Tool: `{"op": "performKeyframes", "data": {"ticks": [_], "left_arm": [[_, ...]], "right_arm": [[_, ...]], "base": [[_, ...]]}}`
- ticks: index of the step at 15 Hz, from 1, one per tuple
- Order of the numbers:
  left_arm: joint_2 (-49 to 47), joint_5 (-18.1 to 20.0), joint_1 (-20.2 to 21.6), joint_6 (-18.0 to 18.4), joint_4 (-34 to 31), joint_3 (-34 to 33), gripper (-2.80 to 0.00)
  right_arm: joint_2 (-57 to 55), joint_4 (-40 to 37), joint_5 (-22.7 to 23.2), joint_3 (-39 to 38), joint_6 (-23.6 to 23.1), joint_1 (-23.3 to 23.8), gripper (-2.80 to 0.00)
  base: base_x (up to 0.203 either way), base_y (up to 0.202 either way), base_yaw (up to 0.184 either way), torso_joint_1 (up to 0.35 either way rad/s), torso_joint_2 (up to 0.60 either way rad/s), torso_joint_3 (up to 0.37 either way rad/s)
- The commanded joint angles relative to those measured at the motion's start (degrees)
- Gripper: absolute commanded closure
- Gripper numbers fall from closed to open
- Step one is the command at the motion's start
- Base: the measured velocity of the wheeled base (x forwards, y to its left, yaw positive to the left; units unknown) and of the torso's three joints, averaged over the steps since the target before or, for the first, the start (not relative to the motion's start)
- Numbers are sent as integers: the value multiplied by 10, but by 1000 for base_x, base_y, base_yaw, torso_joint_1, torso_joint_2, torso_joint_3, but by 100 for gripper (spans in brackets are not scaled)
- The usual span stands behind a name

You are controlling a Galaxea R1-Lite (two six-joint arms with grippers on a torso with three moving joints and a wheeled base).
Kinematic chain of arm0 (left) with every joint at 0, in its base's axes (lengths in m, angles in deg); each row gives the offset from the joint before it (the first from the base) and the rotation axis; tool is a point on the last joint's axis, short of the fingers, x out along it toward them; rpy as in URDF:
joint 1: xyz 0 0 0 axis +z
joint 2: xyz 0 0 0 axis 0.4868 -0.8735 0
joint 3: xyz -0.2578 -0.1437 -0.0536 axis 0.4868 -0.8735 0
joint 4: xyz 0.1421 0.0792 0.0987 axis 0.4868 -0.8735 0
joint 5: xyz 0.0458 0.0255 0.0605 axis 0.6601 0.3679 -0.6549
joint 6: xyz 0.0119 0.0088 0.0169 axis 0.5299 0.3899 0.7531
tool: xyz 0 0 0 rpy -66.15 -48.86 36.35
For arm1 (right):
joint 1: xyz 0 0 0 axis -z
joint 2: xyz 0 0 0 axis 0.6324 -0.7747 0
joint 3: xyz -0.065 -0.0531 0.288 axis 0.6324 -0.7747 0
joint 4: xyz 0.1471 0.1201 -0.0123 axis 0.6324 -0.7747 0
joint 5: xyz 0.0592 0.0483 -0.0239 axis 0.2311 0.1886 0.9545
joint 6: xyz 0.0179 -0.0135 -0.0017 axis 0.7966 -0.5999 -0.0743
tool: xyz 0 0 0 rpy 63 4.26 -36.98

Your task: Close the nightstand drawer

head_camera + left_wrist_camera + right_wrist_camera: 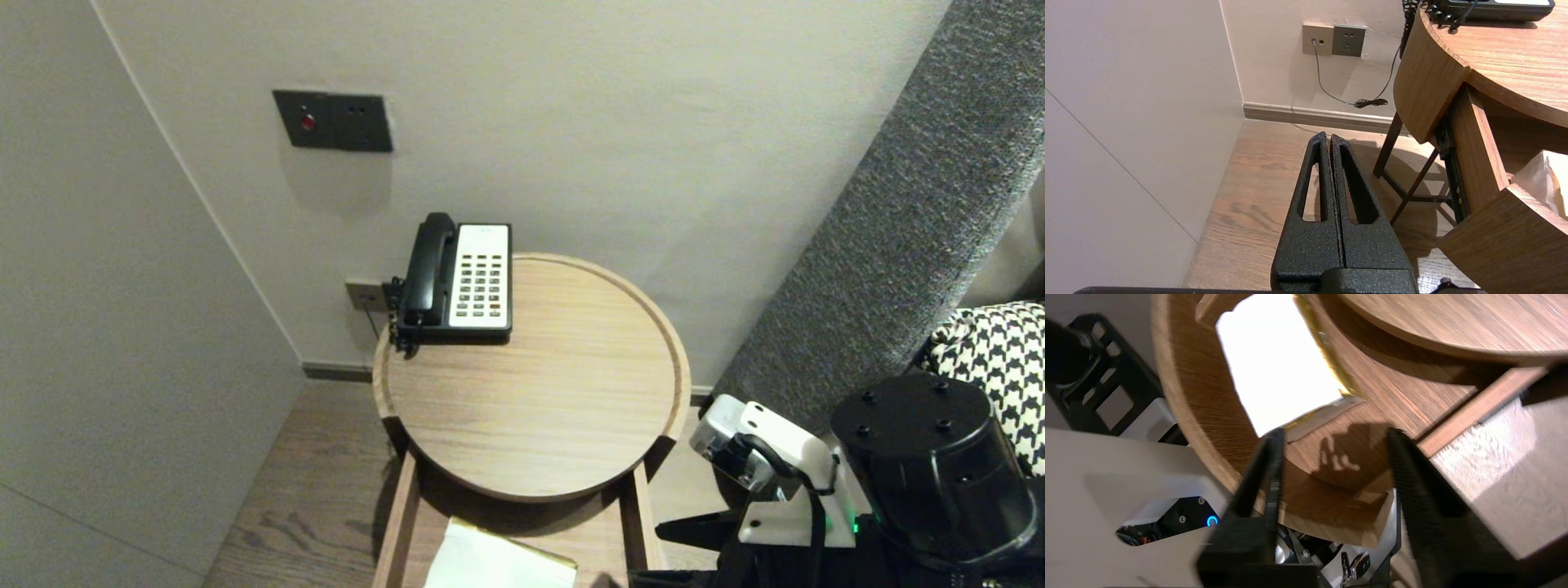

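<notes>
A round wooden side table [678, 367] stands against the wall, with its drawer [400, 523] pulled out underneath. A white packet with a yellow edge [498, 563] lies in the drawer. My right gripper [1335, 435] hangs open over the drawer's curved front [1184, 396], close to the packet [1278, 363], with nothing between its fingers. Its white wrist [775, 474] shows at the table's lower right. My left gripper [1327, 136] is shut and empty, parked above the wooden floor to the left of the table [1506, 61] and the drawer front [1502, 241].
A black and white desk phone [461, 278] sits at the table's back left, its cord running down to a wall socket [1349, 40]. A dark switch panel [332, 121] is on the wall. A grey upholstered panel [898, 212] and a houndstooth cushion [996, 351] stand on the right.
</notes>
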Motion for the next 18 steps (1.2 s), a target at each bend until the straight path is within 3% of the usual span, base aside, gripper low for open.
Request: {"op": "performKeyframes", "data": {"ticks": [1, 4, 7, 8, 13, 18], "left_arm": [[3, 0, 0, 0, 0, 0, 0], [3, 0, 0, 0, 0, 0, 0], [3, 0, 0, 0, 1, 0, 0], [3, 0, 0, 0, 1, 0, 0], [3, 0, 0, 0, 1, 0, 0], [3, 0, 0, 0, 0, 0, 0]], "right_arm": [[3, 1, -1, -8, 14, 8, 0], [1, -69, -1, 20, 14, 33, 0], [-1, -207, 1, 94, 15, 53, 0], [0, -209, 1, 95, 15, 53, 0], [-19, -410, 0, 163, 8, 54, 0], [-62, -429, 5, 147, -6, 47, 0]], "base": [[0, 0, 0, 0, 0, 0], [0, 0, 0, 0, 0, 0], [0, 0, 0, 0, 0, 0], [0, 0, 0, 0, 0, 0], [0, 0, 0, 0, 0, 0], [0, 0, 0, 0, 0, 0]]}}
